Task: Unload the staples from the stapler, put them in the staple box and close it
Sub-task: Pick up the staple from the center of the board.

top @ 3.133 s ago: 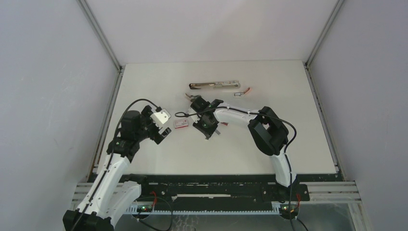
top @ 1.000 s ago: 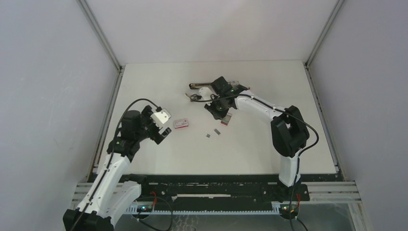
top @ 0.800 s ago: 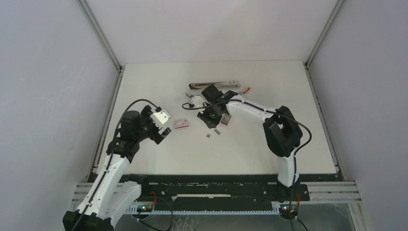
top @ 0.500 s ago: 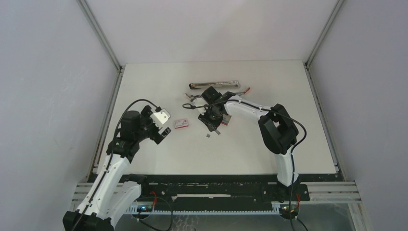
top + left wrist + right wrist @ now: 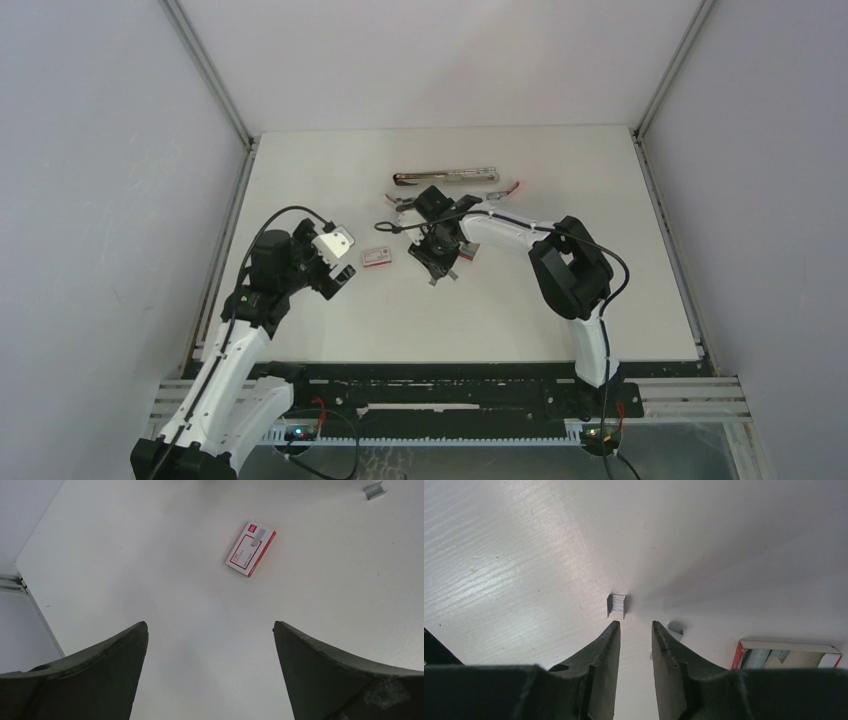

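Note:
Two of the staples lie loose on the white table in the right wrist view: one short grey strip (image 5: 616, 605) just beyond my right gripper (image 5: 635, 623), another (image 5: 674, 630) partly hidden behind its right finger. The right jaws stand a narrow gap apart with nothing between them, low over the table. From above, this gripper (image 5: 437, 262) is at the table's middle. The long metal stapler (image 5: 445, 177) lies behind it. My left gripper (image 5: 210, 625) hangs wide open and holds nothing, left of centre (image 5: 330, 270). One staple strip (image 5: 373, 490) shows at the far right of its view.
A closed red-and-white box (image 5: 376, 257) lies between the two grippers, also in the left wrist view (image 5: 250, 548). An open red-edged box (image 5: 786, 652) sits just right of the right gripper. A small red-tipped part (image 5: 505, 190) lies right of the stapler.
My right gripper has come away from the stapler, toward the near left, and now sits low over the loose staples with its jaws slightly wider. The left arm has not moved.

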You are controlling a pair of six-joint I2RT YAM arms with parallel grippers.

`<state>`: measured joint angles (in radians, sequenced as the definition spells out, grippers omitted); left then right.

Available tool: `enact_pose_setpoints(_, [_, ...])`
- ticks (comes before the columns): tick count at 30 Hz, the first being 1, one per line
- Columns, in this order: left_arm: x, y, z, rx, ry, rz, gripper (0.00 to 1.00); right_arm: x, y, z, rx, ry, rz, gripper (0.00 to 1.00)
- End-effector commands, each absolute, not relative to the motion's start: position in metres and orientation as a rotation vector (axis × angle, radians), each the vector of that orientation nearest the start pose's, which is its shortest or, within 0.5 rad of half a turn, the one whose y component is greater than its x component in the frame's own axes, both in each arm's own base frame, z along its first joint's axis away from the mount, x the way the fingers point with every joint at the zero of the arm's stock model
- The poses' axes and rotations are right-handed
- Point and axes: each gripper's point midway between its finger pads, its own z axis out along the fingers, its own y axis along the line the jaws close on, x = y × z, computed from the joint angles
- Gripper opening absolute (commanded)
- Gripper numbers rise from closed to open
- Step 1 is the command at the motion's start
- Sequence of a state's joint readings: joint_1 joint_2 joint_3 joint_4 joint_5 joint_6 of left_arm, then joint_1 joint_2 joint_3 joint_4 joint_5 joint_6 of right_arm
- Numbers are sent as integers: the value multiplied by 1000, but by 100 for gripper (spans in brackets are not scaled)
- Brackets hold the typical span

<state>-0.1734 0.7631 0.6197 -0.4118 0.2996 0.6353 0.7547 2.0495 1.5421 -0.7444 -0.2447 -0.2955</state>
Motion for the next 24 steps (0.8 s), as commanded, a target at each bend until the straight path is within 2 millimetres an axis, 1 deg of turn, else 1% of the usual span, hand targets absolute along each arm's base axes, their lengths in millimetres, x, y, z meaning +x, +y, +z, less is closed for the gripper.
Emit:
enact_pose_setpoints(1, [267, -76, 163, 966, 1828, -44, 100, 293, 327, 39, -1468, 2415, 452, 30])
enact_pose_setpoints(12, [267, -76, 162, 971, 1831, -45, 100, 294, 331, 35, -1469, 2418, 440, 27])
enact_pose_setpoints(19, [267, -76, 162, 969, 1832, -44, 100, 294, 332, 31, -1476, 2418, 427, 20])
enact_pose_setpoints(24, [267, -76, 162, 969, 1832, -44, 100, 294, 333, 30, -1481, 2416, 426, 19])
